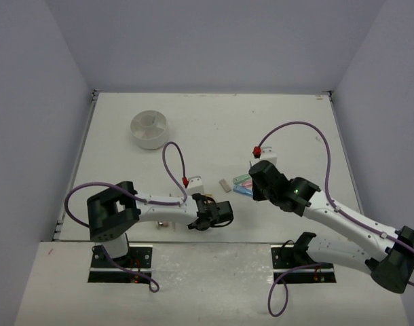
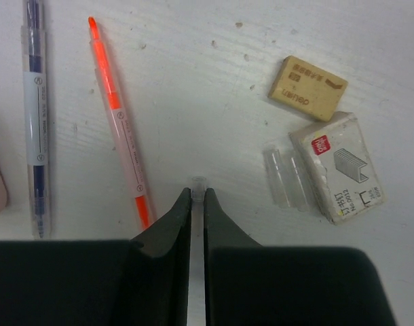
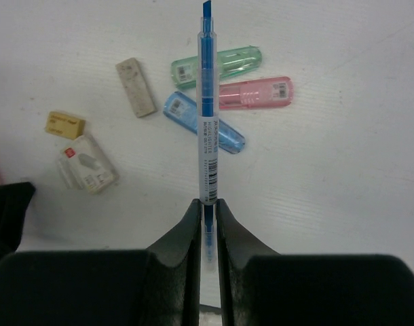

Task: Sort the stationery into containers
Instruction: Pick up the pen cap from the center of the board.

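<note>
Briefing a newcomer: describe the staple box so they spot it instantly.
On the white table, look near the left gripper. The staple box lies beside the tan eraser, next to a clear cap; it alone is white with a red logo and staple drawing.

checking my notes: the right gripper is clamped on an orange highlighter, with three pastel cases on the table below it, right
Not orange: the right wrist view shows the right gripper clamped on a blue highlighter. The three pastel cases are on the table below it, as you say.
</note>
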You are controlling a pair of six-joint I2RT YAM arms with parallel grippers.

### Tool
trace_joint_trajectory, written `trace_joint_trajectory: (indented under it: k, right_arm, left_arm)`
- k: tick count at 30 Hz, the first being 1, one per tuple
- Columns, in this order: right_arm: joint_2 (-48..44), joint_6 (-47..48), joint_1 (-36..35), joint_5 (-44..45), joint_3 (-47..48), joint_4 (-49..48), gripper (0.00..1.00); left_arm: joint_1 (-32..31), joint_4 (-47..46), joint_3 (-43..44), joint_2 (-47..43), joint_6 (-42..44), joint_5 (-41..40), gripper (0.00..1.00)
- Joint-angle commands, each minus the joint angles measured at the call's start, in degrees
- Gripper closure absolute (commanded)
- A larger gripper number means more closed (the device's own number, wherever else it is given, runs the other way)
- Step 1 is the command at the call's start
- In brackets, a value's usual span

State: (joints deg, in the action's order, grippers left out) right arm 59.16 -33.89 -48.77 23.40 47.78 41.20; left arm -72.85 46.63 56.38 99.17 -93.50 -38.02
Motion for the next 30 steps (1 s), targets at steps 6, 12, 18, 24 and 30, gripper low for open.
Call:
trace_joint_trajectory:
  k: [6,12,18,24,30]
  right_arm:
    - [-15.72,4.74,0.08,-16.08,-5.95,-16.67,1.0]
    - [-19.62,2.67,0.08,-22.86,-13.25,-28.96,1.0]
    - [-22.24,-1.35,0.08,-42.64,-19.28,-48.35,1.0]
    - [-22.12,-2.41,0.08,-42.98,-18.03,-53.24,1.0]
    - [-20.34,-0.97,0.05,-41.16,-15.28,-52.01,1.0]
  left_arm:
    - [10.55,-31.24,1.63,-21.15,46.41,0.67,1.0]
    - [19.79,-57.14,-3.7,-35.37,62.49,19.19,1.0]
    - [22.32,-69.77,-8.37,-41.64,64.53,35.44,1.0]
    - [26.67,-76.69,-10.91,-41.32,60.57,45.71,1.0]
    - [29.16,-83.27,-13.31,-40.43,56.07,50.83,1.0]
